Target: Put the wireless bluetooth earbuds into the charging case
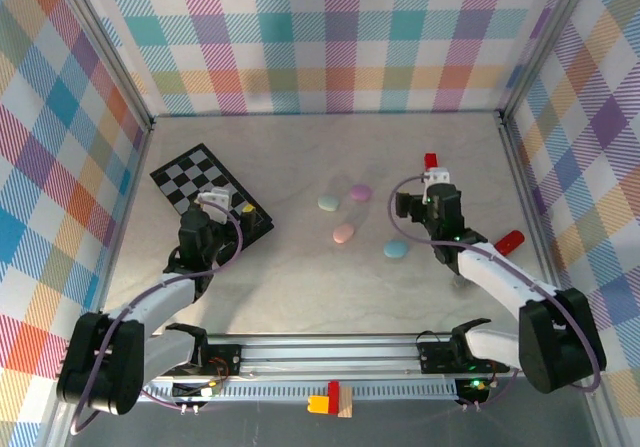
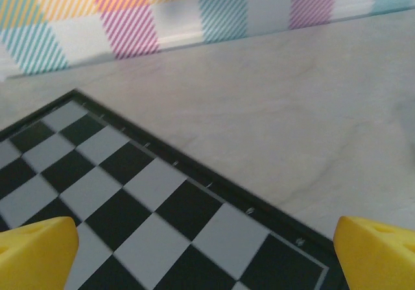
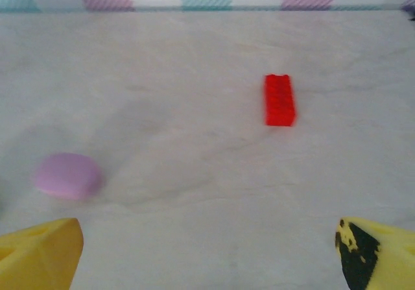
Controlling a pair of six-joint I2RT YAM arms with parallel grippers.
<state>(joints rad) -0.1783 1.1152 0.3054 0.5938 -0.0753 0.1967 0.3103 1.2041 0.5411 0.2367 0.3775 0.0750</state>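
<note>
Top external: laid loose mid-desk (image 1: 300, 147) are mint case (image 1: 328, 203) just beside purple case (image 1: 360, 193), with pink case (image 1: 343, 233) and blue case (image 1: 396, 249) nearer arms. Left tool (image 2: 207, 254) is held over checkerboard (image 2: 130, 193) near its edge, spread wide, nothing gripped. Right tool (image 3: 207, 254) is released too, empty; purple case is seen ahead-left, red block (image 3: 279, 100) ahead-right, both well apart from it.

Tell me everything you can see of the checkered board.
The checkered board is a thin, flat, rigid-looking panel of black and pale squares inside a dark border with small pale marks along it. It lies flat on the table, turned diagonally, on the left side near the wall. The left gripper hangs open over its near right part; it does not touch the board.
</note>
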